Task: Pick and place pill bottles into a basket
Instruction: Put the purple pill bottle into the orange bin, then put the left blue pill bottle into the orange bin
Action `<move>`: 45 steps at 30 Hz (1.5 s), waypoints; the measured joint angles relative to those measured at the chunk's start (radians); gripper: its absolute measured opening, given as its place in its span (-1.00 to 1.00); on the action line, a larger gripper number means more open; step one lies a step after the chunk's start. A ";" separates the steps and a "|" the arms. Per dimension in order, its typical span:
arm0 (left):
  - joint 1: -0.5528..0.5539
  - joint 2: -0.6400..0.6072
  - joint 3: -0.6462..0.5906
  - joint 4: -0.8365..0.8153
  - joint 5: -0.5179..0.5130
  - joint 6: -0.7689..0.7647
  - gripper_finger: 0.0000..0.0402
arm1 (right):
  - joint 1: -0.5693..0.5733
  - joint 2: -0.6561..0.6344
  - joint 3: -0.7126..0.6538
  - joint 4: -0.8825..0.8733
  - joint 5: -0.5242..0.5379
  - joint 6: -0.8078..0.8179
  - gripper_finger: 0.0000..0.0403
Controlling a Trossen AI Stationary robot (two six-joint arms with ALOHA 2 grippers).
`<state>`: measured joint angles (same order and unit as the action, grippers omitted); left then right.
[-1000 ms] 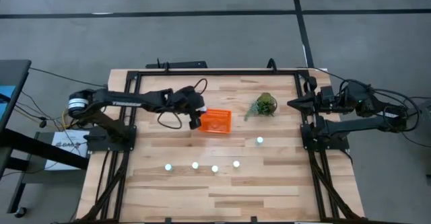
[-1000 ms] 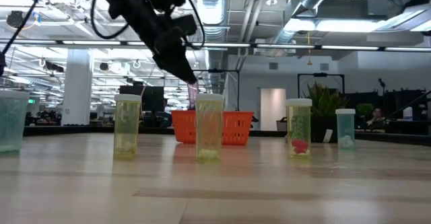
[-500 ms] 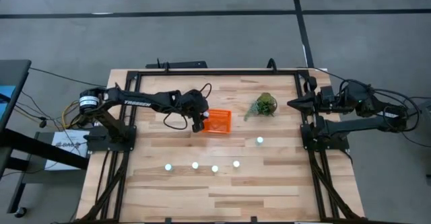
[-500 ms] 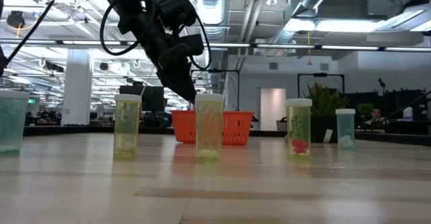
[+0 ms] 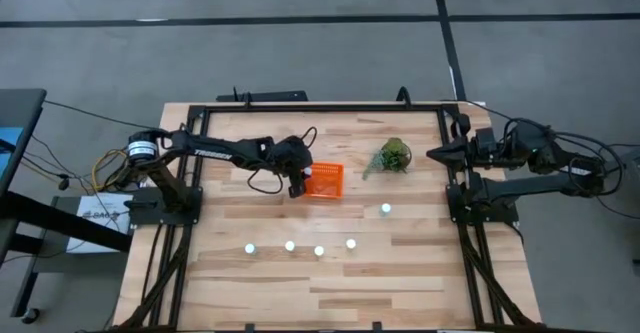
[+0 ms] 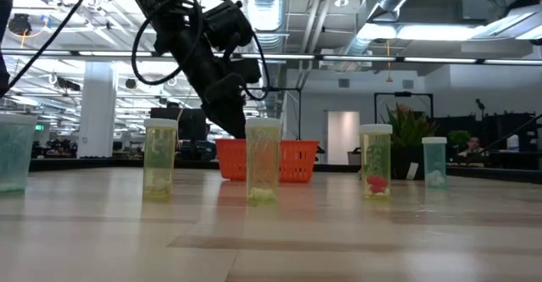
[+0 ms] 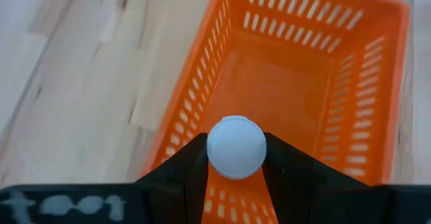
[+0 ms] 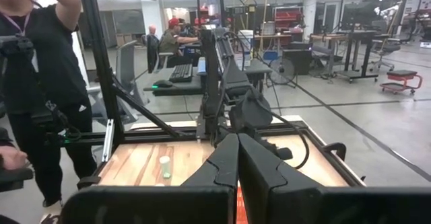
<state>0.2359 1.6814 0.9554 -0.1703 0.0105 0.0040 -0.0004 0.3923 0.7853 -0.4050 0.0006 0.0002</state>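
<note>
My left gripper (image 5: pixel 298 185) is shut on a pill bottle whose round white cap (image 7: pixel 236 146) shows between the fingers. It is low at the left side of the orange basket (image 5: pixel 324 181), whose inside (image 7: pixel 303 83) shows bare. Several other pill bottles stand upright on the wood: three in a row (image 5: pixel 250 248), (image 5: pixel 290 245), (image 5: pixel 320 251), a further one beside them (image 5: pixel 351 243), and one apart (image 5: pixel 386 209). In the low view they are clear bottles with pale caps (image 6: pixel 263 159). My right gripper (image 5: pixel 432 154) waits shut at the table's right edge. My left gripper pinches the bottle at the sides of its cap (image 7: pixel 214 150) between its two fingers (image 7: pixel 286 167). The fingers slant downward from the table's left side. The bottle is lowered into the basket's left side; its body is hidden under the cap.
A small green plant (image 5: pixel 393 157) stands to the right of the basket. Black frame rails (image 5: pixel 455 203) run along the table's edges. A person (image 8: pixel 40 83) stands beyond the table in the right wrist view. Bare wood lies between the basket and the row of bottles.
My left gripper has sunk and reached a little toward the table's right, from above the basket's left side down close to its left wall. It has stayed shut on the bottle, which came along.
</note>
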 joint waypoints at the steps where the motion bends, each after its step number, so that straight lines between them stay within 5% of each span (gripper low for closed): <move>1: 0.000 0.002 0.000 0.007 -0.003 0.000 -0.42 | 0.000 0.000 0.000 -0.001 -0.001 0.000 -1.00; 16: 0.000 0.006 0.000 0.005 -0.006 0.005 -0.41 | 0.000 0.000 0.000 -0.014 0.000 0.000 -1.00; 29: 0.000 -0.003 0.000 0.001 0.017 0.014 -0.10 | 0.000 0.000 0.000 -0.014 0.000 0.000 -1.00; 37: -0.078 -0.265 0.000 -0.135 -0.047 0.011 -0.11 | 0.000 0.000 0.000 -0.014 0.000 0.000 -1.00; 45: -0.377 -0.506 0.000 -0.440 -0.129 -0.222 -0.13 | 0.000 0.000 0.000 -0.014 0.000 0.000 -1.00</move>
<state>-0.1408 1.1758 0.9558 -0.6100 -0.1186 -0.2178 -0.0005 0.3923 0.7853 -0.4191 0.0006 0.0002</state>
